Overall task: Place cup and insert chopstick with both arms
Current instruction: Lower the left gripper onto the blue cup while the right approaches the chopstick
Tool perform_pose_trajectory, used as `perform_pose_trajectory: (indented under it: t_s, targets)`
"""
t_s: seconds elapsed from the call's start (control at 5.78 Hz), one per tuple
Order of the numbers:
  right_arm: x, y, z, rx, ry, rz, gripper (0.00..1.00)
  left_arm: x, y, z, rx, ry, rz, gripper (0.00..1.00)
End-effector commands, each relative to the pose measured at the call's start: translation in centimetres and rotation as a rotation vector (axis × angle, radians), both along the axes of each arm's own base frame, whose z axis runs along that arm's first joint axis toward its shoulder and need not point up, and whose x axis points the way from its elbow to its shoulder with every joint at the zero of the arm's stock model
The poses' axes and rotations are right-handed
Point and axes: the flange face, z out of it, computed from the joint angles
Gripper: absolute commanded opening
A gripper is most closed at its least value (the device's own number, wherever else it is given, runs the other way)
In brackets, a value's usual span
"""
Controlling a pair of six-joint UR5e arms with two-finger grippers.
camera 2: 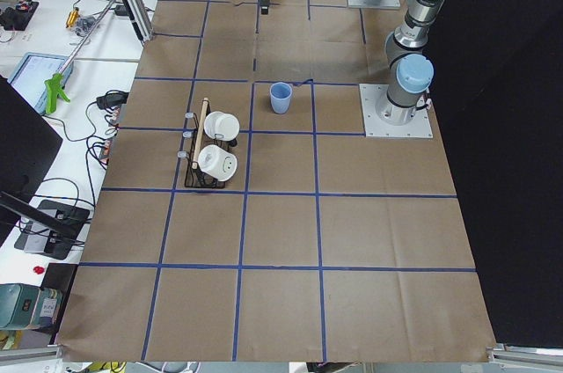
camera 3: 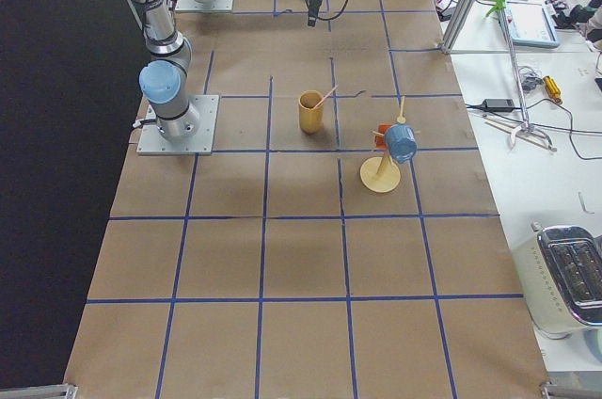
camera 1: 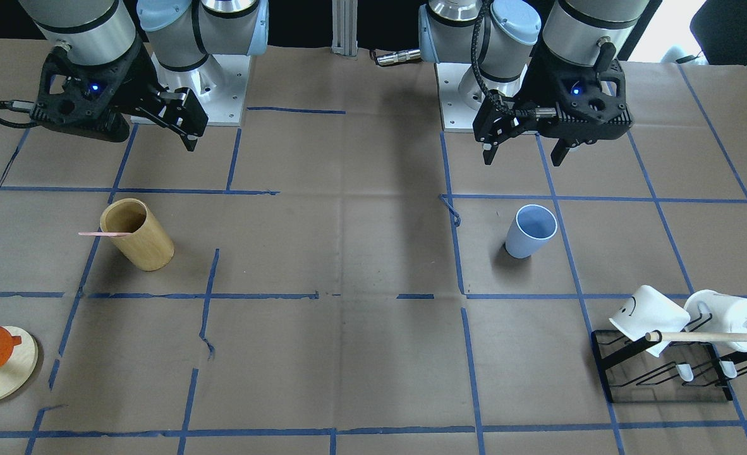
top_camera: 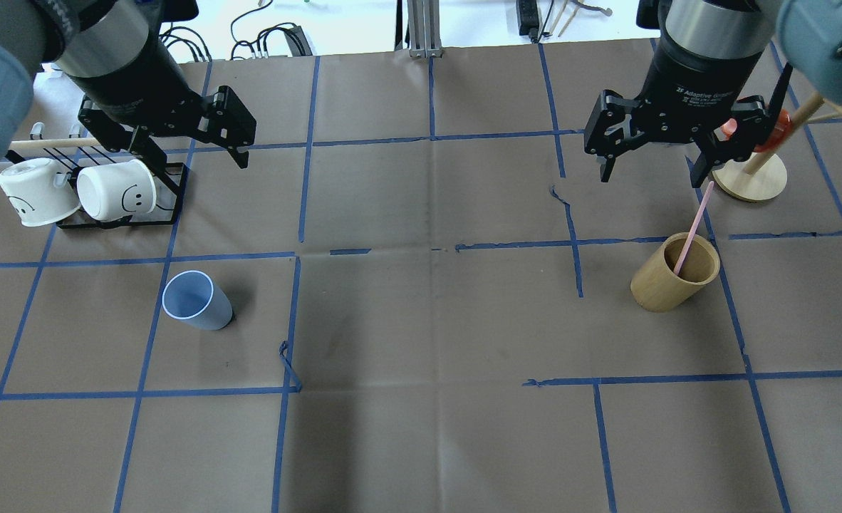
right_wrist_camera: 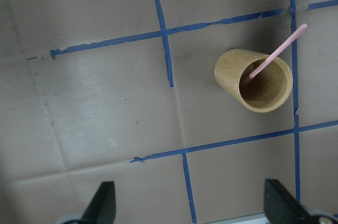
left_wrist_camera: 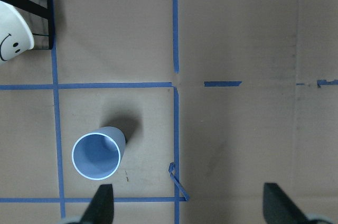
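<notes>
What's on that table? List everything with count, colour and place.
blue cup: 1, light blue, upright on the robot's left side
wooden holder: 1, tan, upright on the right side
chopstick: 1, pink, leaning inside the wooden holder
mugs: 2, white with smiley faces, on the rack
rack: 1, black wire, far left
stand: 1, pale wood, far right
hanging cups: 2, one blue, one orange, on the stand
table: 1, brown, blue tape grid
left gripper: 1, black, open, empty
right gripper: 1, black, open, empty
</notes>
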Motion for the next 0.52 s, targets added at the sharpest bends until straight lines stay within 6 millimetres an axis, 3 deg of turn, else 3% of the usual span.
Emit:
perform_pose_trajectory:
  t_s: [0.0, 0.35]
  targets:
    - [-0.12, -0.03, -0.05, 0.001, 0.000, -0.003, 1.00, -0.01, 0.01, -0.09, 0.004, 0.000, 0.003, 0.98]
    - [0.09, -0.16, 0.22, -0.016, -0.006, -0.004, 1.00, 0.28, 0.08, -0.31, 0.013, 0.001, 0.009, 0.98]
